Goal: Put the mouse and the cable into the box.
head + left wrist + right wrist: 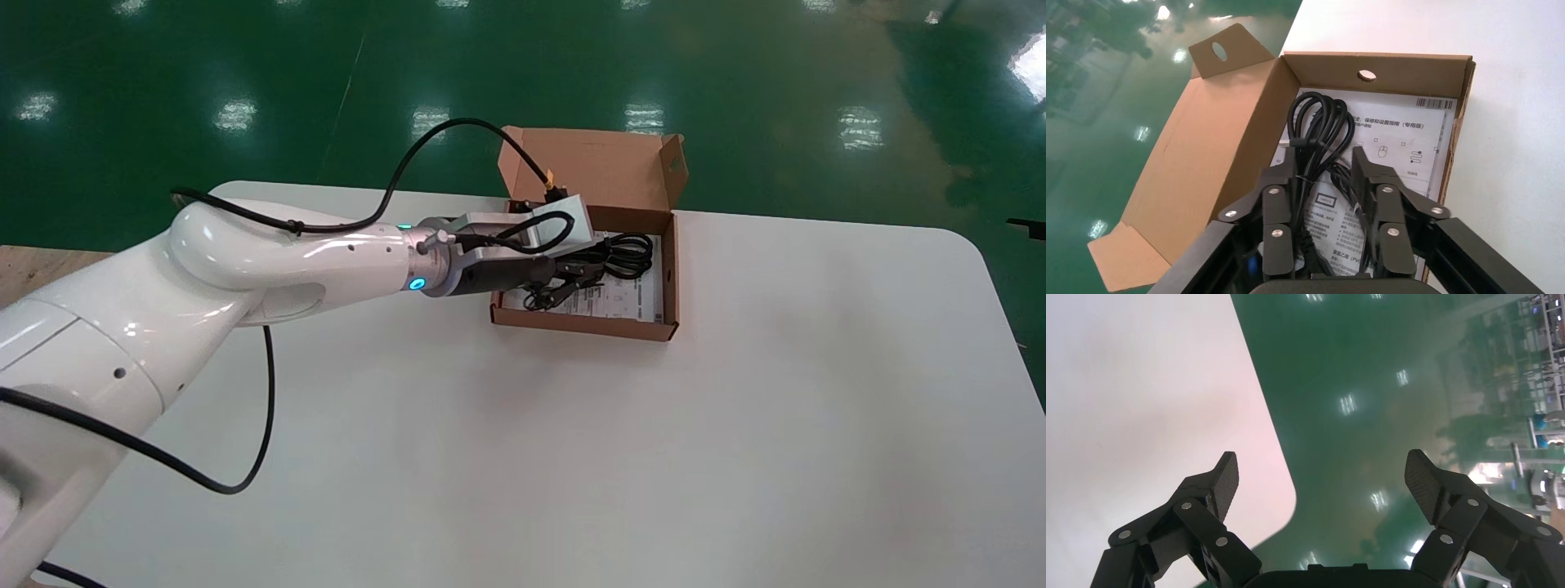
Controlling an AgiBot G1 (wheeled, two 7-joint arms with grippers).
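I've got the left gripper [1324, 160] down inside the brown cardboard box [588, 323], upper centre of the head frame. Its jaws are parted and straddle the loose strands of the black coiled cable [1319, 119]; I read that as released, not clamped. In the head view the coil lies just past the fingertips, toward the box's right side, flat on the white printed leaflet [1407, 142] covering the box floor. The cable is thin and glossy black, bundled in a few loops, with tail strands running back between the fingers [1281, 202]. The lid flap [605, 167] stands open at the back. The box sits on the white table [572, 457] near its far edge, with green floor [245, 65] behind. The right gripper [1321, 471] hangs over the table's rounded corner, jaws wide apart, holding nothing.
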